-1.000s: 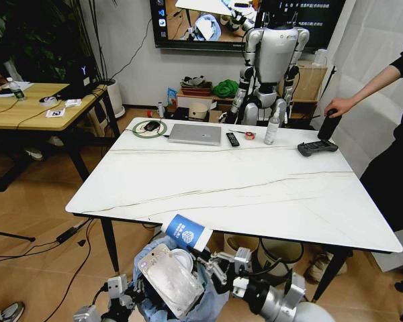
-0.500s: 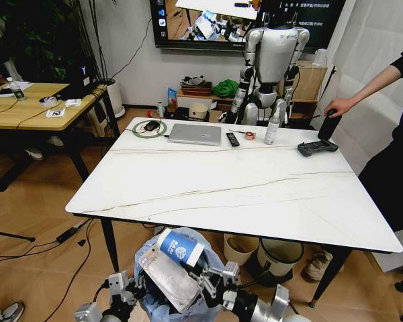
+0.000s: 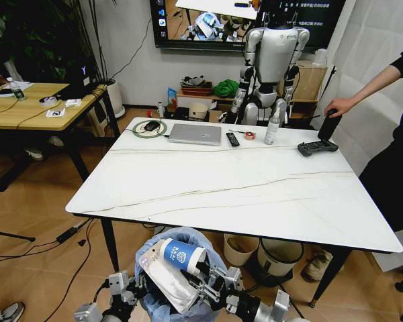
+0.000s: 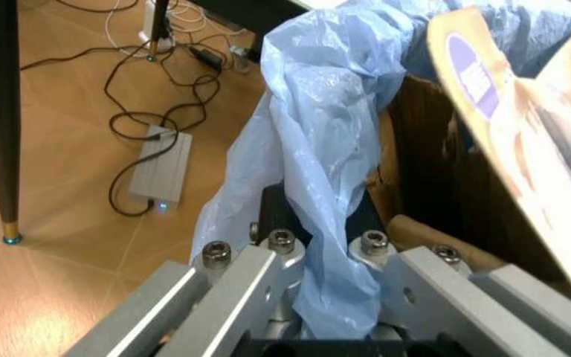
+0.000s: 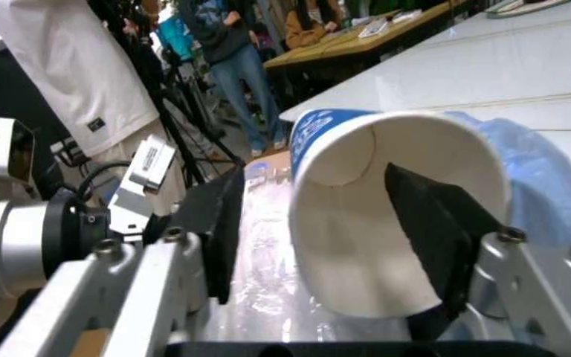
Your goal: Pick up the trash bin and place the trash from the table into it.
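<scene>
— Since a second ago the right gripper (image 3: 205, 276) has carried the blue paper cup with a white inside (image 3: 181, 255) down and inward, from just under the table edge to above the bin mouth. What does it hold now?

— One finger sits inside the cup's rim and the other clear of its outer wall (image 5: 216, 223), so it is opening to release the cup, which lies on its side over the clear plastic package (image 3: 166, 282).

— And the left gripper (image 4: 305, 297)?

— Its fingers are clamped on a fold of the crinkly light-blue bag lining the small trash bin (image 3: 188, 238), keeping the bin raised in front of the robot, below the near edge of the white marble-look table with dark veins (image 3: 255, 194).

— What does that mean for the task?

— Judging by this, the cup looks like the last litter; the near tabletop is bare, and only the release remains to be finished.

— Any writing?

— A white cube-like logo on the cup; its lettering cannot be read.
</scene>
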